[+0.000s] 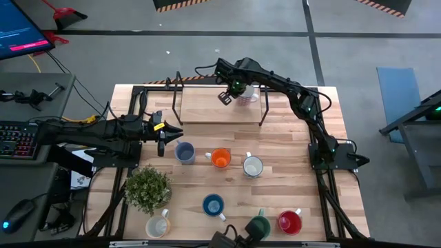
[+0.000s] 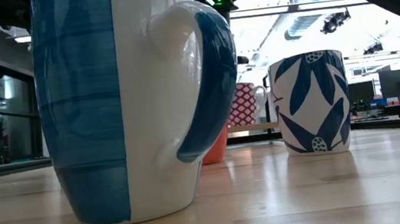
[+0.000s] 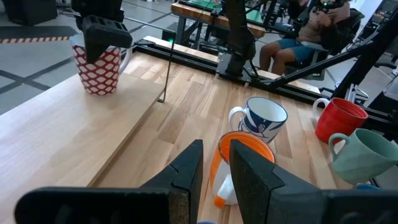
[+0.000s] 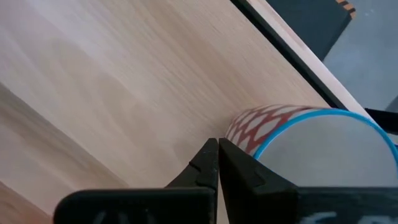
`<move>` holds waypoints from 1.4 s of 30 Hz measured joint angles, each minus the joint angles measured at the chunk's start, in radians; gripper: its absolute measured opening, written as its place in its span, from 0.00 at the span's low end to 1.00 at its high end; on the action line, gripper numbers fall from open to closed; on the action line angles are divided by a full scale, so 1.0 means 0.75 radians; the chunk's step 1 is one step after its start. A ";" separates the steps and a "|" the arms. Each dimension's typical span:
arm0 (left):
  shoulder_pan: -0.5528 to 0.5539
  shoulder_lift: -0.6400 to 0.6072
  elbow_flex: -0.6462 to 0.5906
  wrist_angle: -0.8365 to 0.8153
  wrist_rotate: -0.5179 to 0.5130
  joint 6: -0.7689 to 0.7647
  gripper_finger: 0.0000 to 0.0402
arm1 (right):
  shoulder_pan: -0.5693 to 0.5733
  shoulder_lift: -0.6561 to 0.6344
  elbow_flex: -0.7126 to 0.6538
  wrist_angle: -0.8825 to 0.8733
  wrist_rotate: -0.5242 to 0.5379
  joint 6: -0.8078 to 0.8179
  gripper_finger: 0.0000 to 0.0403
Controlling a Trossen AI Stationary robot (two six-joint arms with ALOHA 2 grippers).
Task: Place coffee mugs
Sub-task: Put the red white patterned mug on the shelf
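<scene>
A white mug with a red lattice pattern [image 1: 247,93] stands upright on a raised wooden shelf [image 1: 207,110] at the table's far side. My right gripper [image 4: 217,163] is shut right beside its wall, on the table's left side of it [image 1: 227,96]. My left gripper [image 3: 216,163] is narrowly open and empty, hovering near the grey-blue mug [image 1: 184,151]; the orange mug [image 3: 239,158] shows beyond its fingers. On the table stand the orange mug [image 1: 220,158], a white mug with blue leaves [image 1: 253,166], and blue [image 1: 213,205], cream [image 1: 158,226], green [image 1: 259,226] and red [image 1: 289,222] mugs. My right gripper's shut fingers [image 4: 239,171] lie close against the lattice mug's outer wall below the blue rim [image 4: 249,134]. I cannot tell whether they touch it. The mug stands upright on its base on the shelf.
A potted green plant [image 1: 147,188] stands near the table's left edge, beside the cream mug. The shelf rests on thin black metal legs [image 1: 262,107]. Bare wood lies on the shelf left of the lattice mug. A seated person [image 3: 292,43] shows beyond the table.
</scene>
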 joint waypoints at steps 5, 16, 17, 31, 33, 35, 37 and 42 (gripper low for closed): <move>0.000 0.000 0.000 0.000 0.000 0.000 0.18 | -0.003 0.000 0.000 -0.019 0.011 0.000 0.00; 0.000 0.000 0.000 -0.001 0.041 0.000 0.18 | -0.012 0.000 0.000 -0.090 0.046 0.003 0.00; 0.000 0.000 0.000 0.000 0.041 0.000 0.18 | -0.012 0.000 0.000 -0.092 0.046 0.003 0.00; 0.000 0.000 0.000 -0.001 0.040 0.000 0.18 | -0.029 0.000 0.000 -0.139 0.081 0.001 0.00; 0.000 0.000 0.000 -0.001 0.040 0.000 0.18 | -0.035 0.000 0.000 -0.140 0.083 0.002 0.00; 0.000 0.000 0.000 -0.001 0.040 0.000 0.18 | -0.042 0.000 0.000 -0.140 0.084 0.001 0.00; 0.000 0.000 0.000 -0.001 0.040 0.000 0.18 | -0.047 0.000 0.000 -0.140 0.085 0.001 0.00; 0.000 0.000 0.000 -0.001 0.040 0.000 0.18 | -0.056 0.000 0.000 -0.139 0.094 0.000 0.00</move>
